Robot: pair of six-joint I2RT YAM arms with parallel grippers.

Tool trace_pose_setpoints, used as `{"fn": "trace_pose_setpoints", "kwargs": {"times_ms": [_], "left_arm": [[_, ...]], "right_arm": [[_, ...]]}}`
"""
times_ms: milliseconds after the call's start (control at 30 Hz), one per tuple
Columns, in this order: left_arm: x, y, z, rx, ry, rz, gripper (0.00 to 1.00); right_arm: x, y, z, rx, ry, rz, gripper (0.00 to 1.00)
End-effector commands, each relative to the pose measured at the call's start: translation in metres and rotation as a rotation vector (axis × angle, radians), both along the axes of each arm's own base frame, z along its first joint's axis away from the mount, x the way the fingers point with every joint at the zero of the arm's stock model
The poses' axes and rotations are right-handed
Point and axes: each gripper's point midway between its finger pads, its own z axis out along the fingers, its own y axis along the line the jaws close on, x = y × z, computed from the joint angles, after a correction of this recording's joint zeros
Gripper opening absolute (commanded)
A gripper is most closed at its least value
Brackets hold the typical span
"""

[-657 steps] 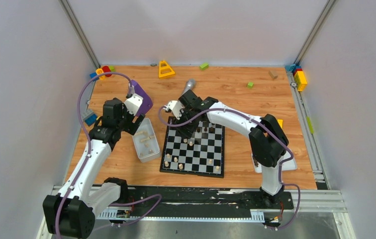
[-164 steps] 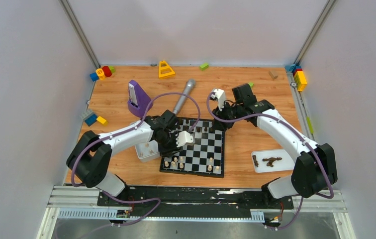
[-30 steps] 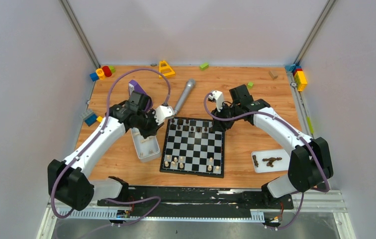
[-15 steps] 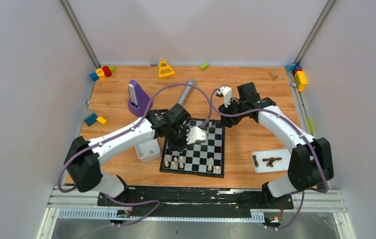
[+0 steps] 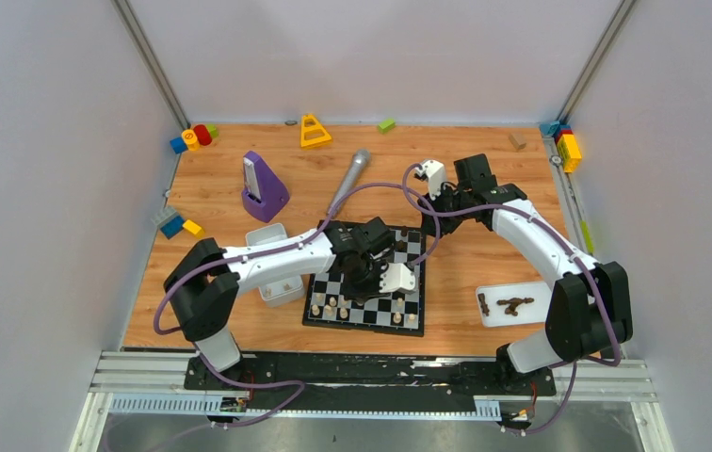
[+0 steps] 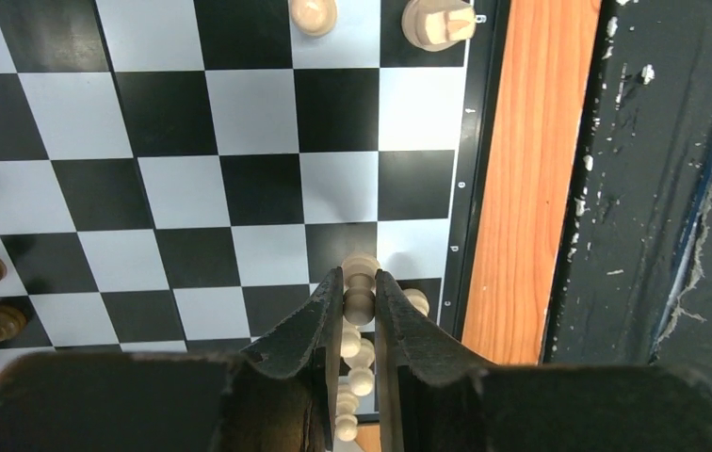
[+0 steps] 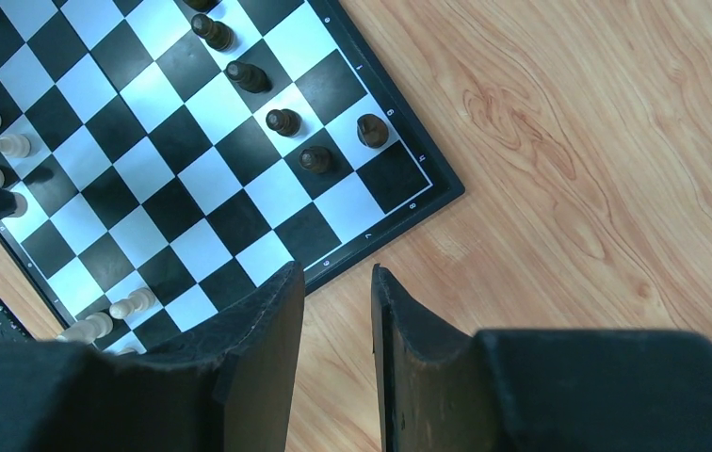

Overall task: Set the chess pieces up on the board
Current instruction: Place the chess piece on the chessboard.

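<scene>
Over the table, top view: the left gripper (image 5: 377,282) sits at the lower middle part of the chessboard (image 5: 364,316). A second ago it was at the clear tub (image 5: 282,292) left of the board, and half a second ago it was above mid-board. So the arm has swept across towards the near rows. The right gripper (image 5: 435,209) hangs by the board's upper right corner, barely shifted in that time. The tray (image 5: 539,311) at lower right holds a few dark bits.

Left wrist view: the fingers (image 6: 319,320) are clamped on a light pawn (image 6: 361,299) in the lower middle of the frame. It is upright and sits in the board's last two rows beside the wood strip. Another light piece (image 6: 415,301) is just to its right, and more show below between the fingers. Two light pieces (image 6: 437,21) stand at the top edge. I cannot tell whether the pawn's base touches the square yet.

Right wrist view: the right gripper (image 7: 333,273) has its fingers apart with nothing between them. It is over bare wood just off the board corner. Dark pieces (image 7: 316,160) line the squares in the upper middle of the frame.

Reading: one more pawn fetched and at its row, so placement looks imminent. Many squares are bare, so the setup is far from done.
</scene>
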Motion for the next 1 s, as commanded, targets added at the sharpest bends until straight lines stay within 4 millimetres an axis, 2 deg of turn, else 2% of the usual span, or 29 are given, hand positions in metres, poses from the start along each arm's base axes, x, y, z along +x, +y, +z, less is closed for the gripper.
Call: {"fn": "trace_pose_setpoints", "kwargs": {"times_ms": [0, 467, 967], "left_arm": [[0.012, -0.015, 0.002, -0.03, -0.047, -0.012, 0.24], [0.012, -0.008, -0.018, 0.024, -0.042, -0.012, 0.24], [0.008, 0.0, -0.029, 0.065, -0.023, -0.014, 0.26]], "right_arm": [[0.006, 0.005, 0.018, 0.032, -0.066, 0.012, 0.33], [0.005, 0.005, 0.014, 0.029, -0.052, 0.021, 0.34], [0.004, 0.006, 0.012, 0.029, -0.046, 0.024, 0.34]]}}
